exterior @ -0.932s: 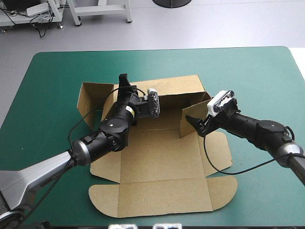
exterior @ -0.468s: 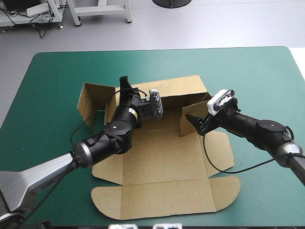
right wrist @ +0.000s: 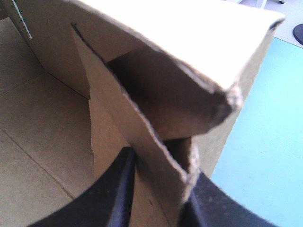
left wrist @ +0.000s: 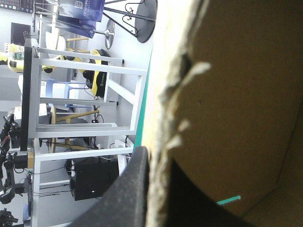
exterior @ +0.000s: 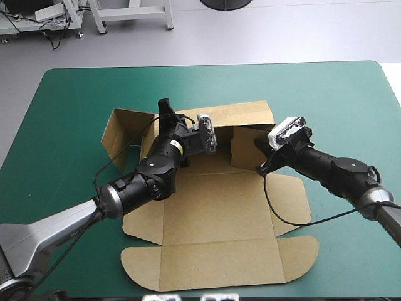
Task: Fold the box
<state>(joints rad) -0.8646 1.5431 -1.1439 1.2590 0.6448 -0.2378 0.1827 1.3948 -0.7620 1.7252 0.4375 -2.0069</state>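
Centre frame in the high view, the brown box (exterior: 216, 213) lies half-raised on the teal-green table cover (exterior: 351, 94), lid (exterior: 213, 266) flat toward the bottom edge. My left gripper (exterior: 164, 108) pinches the back wall (exterior: 241, 115) at its left end; my right gripper (exterior: 259, 154) pinches the right side flap (exterior: 241, 147), standing upright just left of it. The flap's free edge points at the back wall, so the tuck likely falls to my right arm, the nearer one.
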